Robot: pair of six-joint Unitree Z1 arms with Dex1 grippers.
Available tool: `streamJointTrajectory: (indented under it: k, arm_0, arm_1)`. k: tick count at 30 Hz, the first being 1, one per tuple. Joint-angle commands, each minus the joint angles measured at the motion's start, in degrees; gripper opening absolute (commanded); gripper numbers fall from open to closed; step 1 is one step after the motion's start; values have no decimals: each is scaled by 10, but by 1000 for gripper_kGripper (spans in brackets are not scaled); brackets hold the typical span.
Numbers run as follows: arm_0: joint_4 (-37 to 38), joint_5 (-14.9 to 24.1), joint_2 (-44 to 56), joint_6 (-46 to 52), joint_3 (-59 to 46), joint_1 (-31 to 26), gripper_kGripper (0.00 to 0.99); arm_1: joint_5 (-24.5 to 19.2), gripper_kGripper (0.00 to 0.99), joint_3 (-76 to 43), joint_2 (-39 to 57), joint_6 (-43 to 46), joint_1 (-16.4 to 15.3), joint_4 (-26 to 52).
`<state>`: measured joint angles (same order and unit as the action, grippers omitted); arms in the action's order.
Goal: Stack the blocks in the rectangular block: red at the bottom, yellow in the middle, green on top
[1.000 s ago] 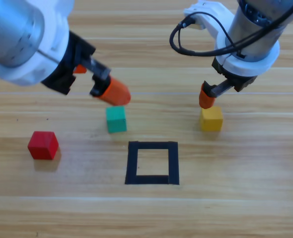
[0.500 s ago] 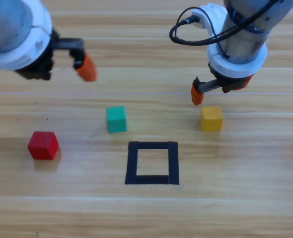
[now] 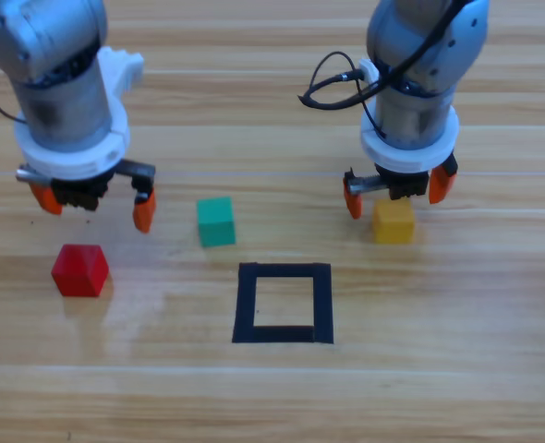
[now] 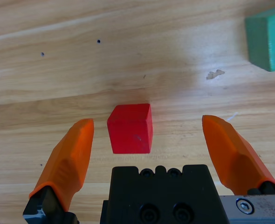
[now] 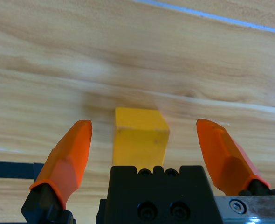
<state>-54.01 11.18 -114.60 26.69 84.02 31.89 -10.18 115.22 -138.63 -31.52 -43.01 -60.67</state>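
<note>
The black tape rectangle (image 3: 283,303) lies bottom centre of the high view with only wood inside. Red cube (image 3: 79,269) sits at lower left beneath the left gripper (image 3: 92,205), jaws wide; green cube (image 3: 216,221) is mid-frame. At right, the right gripper (image 3: 397,195) straddles the yellow cube (image 3: 393,221), jaws wide, not touching it

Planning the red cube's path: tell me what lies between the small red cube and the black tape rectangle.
Only bare wooden table: in the high view nothing lies between the small red cube and the black tape rectangle. The teal-green cube sits off that line.
</note>
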Motion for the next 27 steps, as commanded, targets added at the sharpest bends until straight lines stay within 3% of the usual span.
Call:
streamJointTrajectory:
  k: [1,8,12,16,20,21,24,27]
  arm_0:
    - [-4,-10,-37,-8,-16,-17,989]
    - [-4,-26,-26,-16,-28,-53,990]
    - [-2,-46,-22,-11,-35,-74,990]
    - [30,-72,-12,-8,-75,-84,990]
    - [62,-92,-6,3,-112,-85,990]
    - [68,-94,-4,6,-120,-84,990]
    - [81,-94,-4,10,-133,-84,989]
    - [90,-94,-6,13,-135,-84,962]
  arm_1:
    - [13,989,15,-61,-16,19,-16]
    - [93,974,16,-81,-53,48,-16]
    - [104,864,9,-81,-72,50,-17]
    - [104,672,9,-79,-73,50,-18]
    - [104,183,0,-63,-69,50,-20]
    - [104,104,-3,-56,-69,50,-22]
    - [110,0,-3,-31,-69,50,-40]
    - [113,0,-18,13,-65,50,-52]
